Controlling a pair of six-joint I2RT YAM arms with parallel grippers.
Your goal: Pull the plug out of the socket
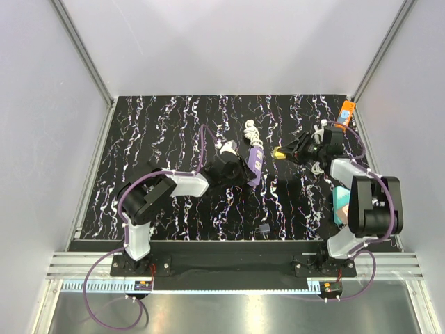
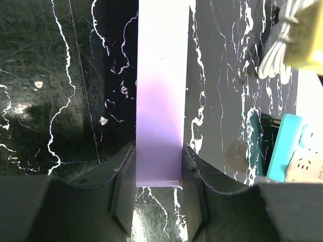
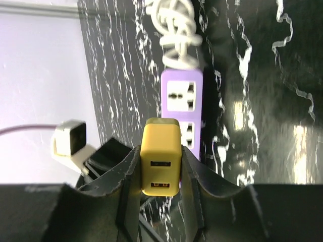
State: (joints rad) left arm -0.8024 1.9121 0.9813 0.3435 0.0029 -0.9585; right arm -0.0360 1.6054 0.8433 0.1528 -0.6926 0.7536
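Observation:
A purple power strip (image 1: 255,165) lies mid-table with a coiled white cord (image 1: 251,129) at its far end. My left gripper (image 1: 242,171) is shut on the strip's near end; in the left wrist view the strip (image 2: 160,101) sits clamped between the fingers (image 2: 122,186). My right gripper (image 1: 290,151) is shut on a yellow USB plug (image 1: 279,153), held just right of the strip and apart from it. In the right wrist view the plug (image 3: 160,156) fills the jaws, with the strip's sockets (image 3: 182,98) and cord (image 3: 176,35) beyond. The plug also shows in the left wrist view (image 2: 305,35).
A teal socket block (image 1: 340,206) lies at the right edge beneath my right arm, also in the left wrist view (image 2: 295,156). An orange object (image 1: 346,111) sits at the far right corner. A small black piece (image 1: 264,229) lies near the front edge.

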